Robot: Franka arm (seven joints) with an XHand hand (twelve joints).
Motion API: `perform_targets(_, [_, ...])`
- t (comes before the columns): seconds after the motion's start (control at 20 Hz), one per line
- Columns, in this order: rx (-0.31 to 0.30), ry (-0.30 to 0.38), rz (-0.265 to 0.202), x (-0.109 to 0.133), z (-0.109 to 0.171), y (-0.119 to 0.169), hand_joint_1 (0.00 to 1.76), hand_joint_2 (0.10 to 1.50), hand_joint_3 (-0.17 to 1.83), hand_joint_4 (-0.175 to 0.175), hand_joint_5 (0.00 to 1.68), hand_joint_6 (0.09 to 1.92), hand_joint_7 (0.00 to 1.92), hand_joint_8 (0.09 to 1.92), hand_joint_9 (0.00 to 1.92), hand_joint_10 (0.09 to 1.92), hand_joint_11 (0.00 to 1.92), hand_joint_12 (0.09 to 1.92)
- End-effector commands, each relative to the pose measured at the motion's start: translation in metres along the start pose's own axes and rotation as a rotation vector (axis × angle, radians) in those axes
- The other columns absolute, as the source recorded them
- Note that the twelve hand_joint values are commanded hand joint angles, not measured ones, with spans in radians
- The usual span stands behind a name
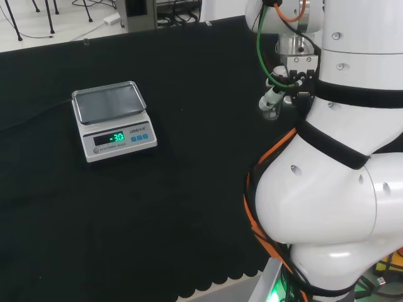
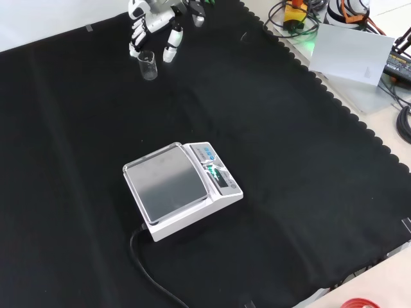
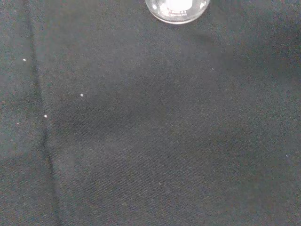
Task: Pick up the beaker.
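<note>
On the black worktop (image 2: 270, 128): a clear beaker (image 2: 148, 65), upright, looking empty. In the front view, far up near the top edge, a bit left of the middle. In the head view, the same beaker (image 1: 271, 113) at the right, close by the big white arm links. In the wrist view, just a round glass bottom (image 3: 178, 8) at the edge, flat on the cloth.

Right above the beaker: the hand (image 2: 153, 24), black and white, pointing down at the cloth. Fingers (image 2: 137, 40) spread apart and mostly straight, not curled up. In the front view, one finger down by the left side of the beaker rim, another (image 2: 171, 45) down on the right side, with the beaker low between them. Hard to tell if any finger touches the glass. No pinch to see on it. In the head view, a white fingertip (image 1: 272, 98) just over the beaker.

Well apart from the beaker: a small white scale (image 2: 183, 189) with a shiny grey tray on top and a lit green screen. Near the middle in the front view, over at the left (image 1: 113, 119) in the head view. Nothing on its tray. From the scale, a black cord (image 2: 146, 266) across the cloth to the near edge in the front view.
</note>
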State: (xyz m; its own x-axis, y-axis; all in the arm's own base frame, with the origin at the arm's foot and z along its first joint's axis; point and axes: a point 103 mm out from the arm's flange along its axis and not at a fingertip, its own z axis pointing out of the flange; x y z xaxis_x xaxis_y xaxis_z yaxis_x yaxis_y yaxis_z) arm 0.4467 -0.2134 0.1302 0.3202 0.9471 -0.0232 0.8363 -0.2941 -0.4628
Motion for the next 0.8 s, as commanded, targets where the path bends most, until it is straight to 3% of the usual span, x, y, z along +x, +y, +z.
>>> perform_targets(0.05, [0.021, -0.022, 0.000, -0.005, 0.005, 0.004, 0.82, 0.94, -0.17, -0.020, 0.18, 0.09, 0.00, 0.59, 0.14, 0.84, 0.00, 1.43])
perform_targets(0.25, [0.009, -0.038, 0.000, -0.002, 0.002, 0.011, 0.83, 0.91, -0.17, -0.003, 0.05, 0.09, 0.00, 0.50, 0.11, 0.85, 0.00, 1.43])
perform_targets(0.55, [-0.001, -0.082, -0.013, 0.005, -0.003, 0.021, 0.93, 0.95, -0.17, -0.019, 0.19, 0.09, 0.07, 0.62, 0.23, 0.84, 0.03, 1.44])
perform_targets(0.6, [-0.002, -0.148, -0.080, 0.010, -0.003, 0.033, 0.96, 0.96, -0.17, -0.022, 0.27, 0.09, 0.11, 0.64, 0.27, 0.83, 0.07, 1.43])
perform_targets(0.75, [0.021, -0.170, -0.113, 0.011, -0.003, 0.038, 1.02, 0.98, -0.17, -0.025, 0.41, 0.13, 0.16, 0.67, 0.35, 0.80, 0.13, 1.40])
perform_targets(0.8, [0.028, -0.123, -0.053, 0.007, 0.010, 0.045, 1.02, 0.98, -0.17, -0.028, 0.45, 0.15, 0.17, 0.67, 0.36, 0.80, 0.14, 1.40])
